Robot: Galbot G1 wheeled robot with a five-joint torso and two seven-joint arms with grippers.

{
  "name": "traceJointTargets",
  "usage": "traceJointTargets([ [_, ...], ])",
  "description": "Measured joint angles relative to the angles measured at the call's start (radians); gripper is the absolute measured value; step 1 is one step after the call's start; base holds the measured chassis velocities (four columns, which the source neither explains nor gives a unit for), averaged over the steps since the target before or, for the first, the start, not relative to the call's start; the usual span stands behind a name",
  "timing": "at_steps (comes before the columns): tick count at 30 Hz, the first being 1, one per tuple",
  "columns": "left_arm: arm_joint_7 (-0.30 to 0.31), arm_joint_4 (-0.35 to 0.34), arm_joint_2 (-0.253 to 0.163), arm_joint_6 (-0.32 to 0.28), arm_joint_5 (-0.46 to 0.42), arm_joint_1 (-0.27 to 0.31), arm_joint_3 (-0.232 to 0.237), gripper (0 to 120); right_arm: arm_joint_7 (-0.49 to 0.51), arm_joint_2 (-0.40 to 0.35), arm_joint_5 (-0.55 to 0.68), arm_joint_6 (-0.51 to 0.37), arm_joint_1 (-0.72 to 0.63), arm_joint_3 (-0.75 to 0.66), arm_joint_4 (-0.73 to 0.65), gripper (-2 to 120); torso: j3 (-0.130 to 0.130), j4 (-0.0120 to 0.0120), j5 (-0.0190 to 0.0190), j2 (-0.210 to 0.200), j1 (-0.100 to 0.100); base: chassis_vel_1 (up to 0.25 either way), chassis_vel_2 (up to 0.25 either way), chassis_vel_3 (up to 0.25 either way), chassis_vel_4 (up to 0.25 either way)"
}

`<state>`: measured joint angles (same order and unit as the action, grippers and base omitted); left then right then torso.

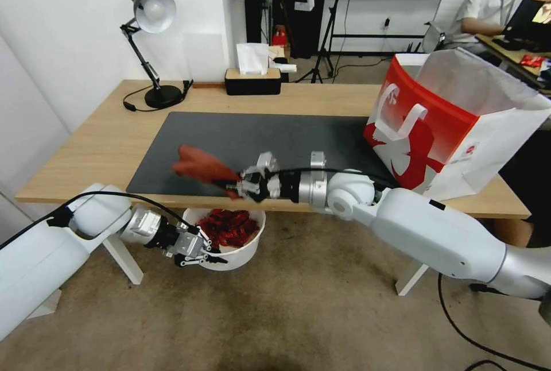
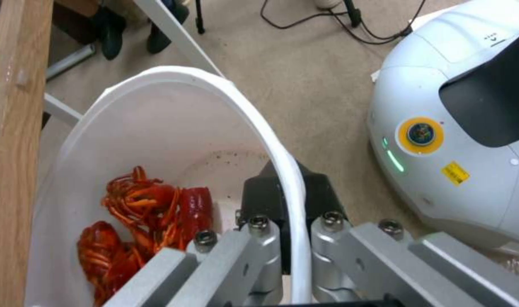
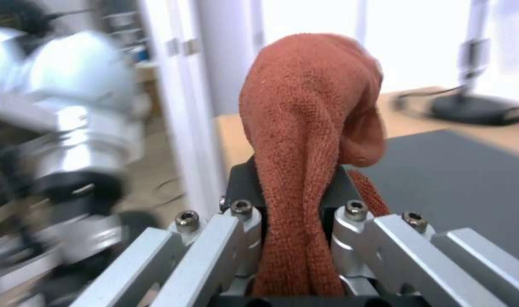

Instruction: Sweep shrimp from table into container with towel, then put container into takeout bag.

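My left gripper [image 1: 213,252] is shut on the rim of the white container [image 1: 248,251], held just below the table's front edge [image 1: 80,196]. Several red-orange shrimp [image 1: 228,227] lie piled inside; the left wrist view shows the shrimp [image 2: 140,217] against the container wall [image 2: 157,123] with the rim pinched between the fingers [image 2: 265,200]. My right gripper [image 1: 229,182] is shut on the rust-red towel [image 1: 198,165], lifted over the front of the dark mat [image 1: 252,141]. In the right wrist view the towel [image 3: 310,128] stands up from between the jaws. The takeout bag [image 1: 453,124] stands open at the table's right end.
A black desk lamp [image 1: 150,43] and a tissue box [image 1: 253,79] stand along the table's back edge. White table legs [image 1: 123,256] reach the floor beside the container. My own base [image 2: 458,140] sits close behind the left gripper.
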<state>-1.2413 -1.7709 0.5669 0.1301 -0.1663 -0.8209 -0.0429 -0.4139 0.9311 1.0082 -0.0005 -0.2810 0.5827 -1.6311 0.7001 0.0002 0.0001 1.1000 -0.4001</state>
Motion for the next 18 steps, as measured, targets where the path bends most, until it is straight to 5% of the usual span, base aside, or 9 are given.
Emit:
traceJointTargets([
  [11,0.000,-0.015,0.002,0.001,0.014,-0.030,-0.018,0,0.308,-0.088,-0.413,-0.201,-0.192,-0.270,-0.064,9,0.000,-0.0005,0.0000,0.000,0.000,0.000,0.000,0.000,0.000],
  [18,0.000,-0.015,0.007,0.000,0.017,-0.029,-0.012,0,0.476,-0.103,-0.558,-0.300,-0.291,-0.352,-0.085,9,0.000,-0.0002,0.0002,0.000,0.000,0.000,0.000,0.000,0.000],
])
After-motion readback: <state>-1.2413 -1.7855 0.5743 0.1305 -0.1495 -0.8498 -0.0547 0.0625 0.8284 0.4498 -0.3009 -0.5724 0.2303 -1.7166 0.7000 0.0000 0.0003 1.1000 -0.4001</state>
